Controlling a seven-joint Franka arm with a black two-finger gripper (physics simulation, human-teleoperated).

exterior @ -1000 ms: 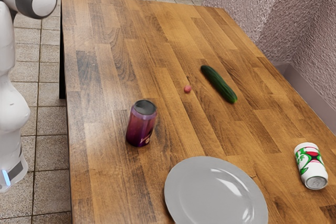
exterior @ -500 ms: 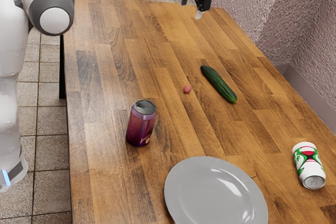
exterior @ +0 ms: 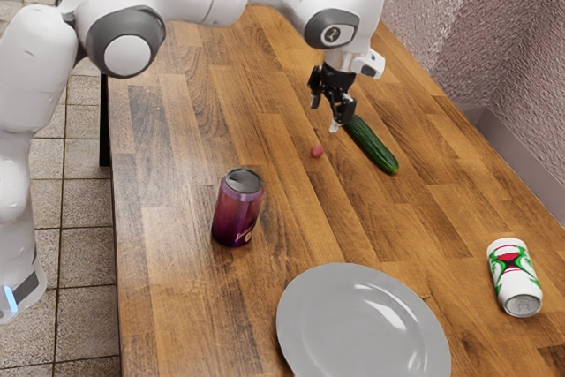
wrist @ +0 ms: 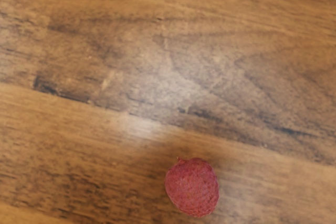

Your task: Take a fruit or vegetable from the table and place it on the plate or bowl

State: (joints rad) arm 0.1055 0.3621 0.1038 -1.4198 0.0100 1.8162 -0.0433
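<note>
The arm reaches in from the exterior view's left, over the wooden worktop (exterior: 194, 112), and its gripper (exterior: 327, 116) hangs tips-down a little above the wood. Its fingers stand apart with nothing between them, so it is open and empty. It hovers near the upper end of a dark green cucumber (exterior: 371, 141), which lies flat on the worktop, slanting away toward the exterior view's right. A small red berry (exterior: 315, 151) sits on the wood just to the exterior view's left of the cucumber, apart from it and a little nearer the camera than the gripper. The wrist view sees the same berry (wrist: 192, 186) close up, rough-skinned and resting on bare wood grain near the hand. Nearer the camera a purple can (exterior: 237, 207) stands upright, well apart from the berry. A grey plate (exterior: 362, 324) lies flat at the front of the worktop with nothing on it. Toward the exterior view's right, a white can (exterior: 513, 276) with red and green markings lies on its side. A rough pale wall (exterior: 494, 24) runs along the far side, and tiled floor (exterior: 62, 209) shows beside the worktop.
</note>
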